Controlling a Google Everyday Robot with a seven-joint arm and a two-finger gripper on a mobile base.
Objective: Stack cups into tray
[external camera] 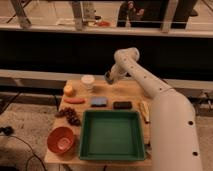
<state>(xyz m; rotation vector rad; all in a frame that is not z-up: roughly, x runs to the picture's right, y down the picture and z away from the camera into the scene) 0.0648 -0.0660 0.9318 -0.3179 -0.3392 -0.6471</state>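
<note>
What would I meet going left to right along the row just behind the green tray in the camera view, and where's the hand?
Orange-red sausage-shaped item → blue sponge → black block → long yellowish item. The hand hangs over the table's far side, just right of the white cup.

The claw (109,76) hangs at upper centre of the frame, just right of the white cup (88,81), with a narrow gap between them. Below them, a blue sponge (99,101) and a black block (122,105) occupy the tabletop (127,91) strip above the green tray (112,156). The arm (167,117) blocks the right side.
</note>
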